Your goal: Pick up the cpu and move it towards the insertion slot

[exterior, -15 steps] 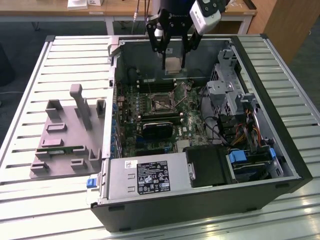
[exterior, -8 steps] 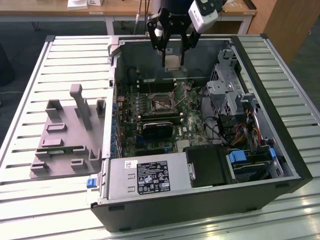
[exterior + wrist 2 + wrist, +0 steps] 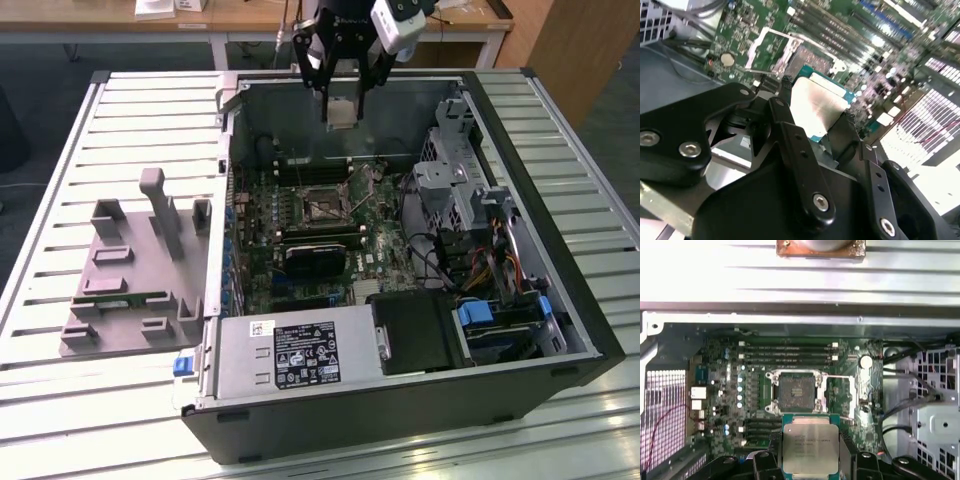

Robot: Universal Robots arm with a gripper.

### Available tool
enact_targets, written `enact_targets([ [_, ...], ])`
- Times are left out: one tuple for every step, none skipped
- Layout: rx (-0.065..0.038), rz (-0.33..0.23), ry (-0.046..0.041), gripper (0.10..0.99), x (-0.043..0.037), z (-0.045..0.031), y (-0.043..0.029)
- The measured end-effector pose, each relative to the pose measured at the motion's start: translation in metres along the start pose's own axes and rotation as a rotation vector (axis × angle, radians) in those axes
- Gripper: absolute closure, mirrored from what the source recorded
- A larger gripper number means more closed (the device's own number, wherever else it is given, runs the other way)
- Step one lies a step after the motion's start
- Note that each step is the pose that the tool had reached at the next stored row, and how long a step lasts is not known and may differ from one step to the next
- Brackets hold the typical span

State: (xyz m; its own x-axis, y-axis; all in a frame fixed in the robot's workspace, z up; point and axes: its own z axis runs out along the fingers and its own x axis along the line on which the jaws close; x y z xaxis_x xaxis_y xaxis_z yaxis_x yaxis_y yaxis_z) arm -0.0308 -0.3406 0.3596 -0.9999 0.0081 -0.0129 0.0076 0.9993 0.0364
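My gripper [image 3: 342,112] hangs over the far side of the open computer case, shut on the cpu [image 3: 342,113], a small square chip with a silvery top. In both wrist views the cpu [image 3: 809,447] [image 3: 815,104] sits clamped between the black fingers [image 3: 790,125], held flat. The insertion slot [image 3: 326,198] is a square socket with a shiny metal frame and dark centre on the green motherboard, below the chip and nearer the case front. In the first wrist view the insertion slot [image 3: 796,391] lies just beyond the held chip, its frame lid swung open.
The case walls [image 3: 340,95] surround the board. Black memory slots [image 3: 787,351] run beside the socket. A drive cage with cables [image 3: 470,200] fills the exterior view's right. A power supply [image 3: 290,355] lies at the front. A grey tray [image 3: 130,275] rests on the slatted table.
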Motion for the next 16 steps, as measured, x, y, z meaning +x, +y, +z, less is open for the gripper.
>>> enact_targets([
  [0.000,0.000,0.0001,0.549,0.0000,0.0005,0.0032],
  [0.000,0.000,0.0002,0.549,0.0000,0.0010,0.0061],
  [0.000,0.000,0.0001,0.549,0.0000,0.0017,0.0088],
  [0.000,0.000,0.0000,0.549,0.0000,0.0025,0.0113],
  [0.000,0.000,0.0001,0.549,0.0000,0.0033,0.0138],
  [0.000,0.000,0.0002,0.549,-0.0001,0.0040,0.0161],
  [0.000,0.000,0.0002,0.549,-0.0002,0.0048,0.0183],
  [0.000,0.000,0.0002,0.549,-0.0002,0.0056,0.0206],
  [0.000,0.000,0.0002,0.549,-0.0003,0.0064,0.0228],
  [0.000,0.000,0.0002,0.549,-0.0003,0.0071,0.0250],
  [0.000,0.000,0.0003,0.549,-0.0003,0.0078,0.0269],
  [0.000,0.000,0.0003,0.549,-0.0003,0.0085,0.0285],
  [0.000,0.000,0.0004,0.549,-0.0003,0.0090,0.0295],
  [0.000,0.000,0.0004,0.549,-0.0003,0.0091,0.0299],
  [0.000,0.000,0.0004,0.549,-0.0003,0.0092,0.0299],
  [0.000,0.000,0.0004,0.549,-0.0003,0.0092,0.0300],
])
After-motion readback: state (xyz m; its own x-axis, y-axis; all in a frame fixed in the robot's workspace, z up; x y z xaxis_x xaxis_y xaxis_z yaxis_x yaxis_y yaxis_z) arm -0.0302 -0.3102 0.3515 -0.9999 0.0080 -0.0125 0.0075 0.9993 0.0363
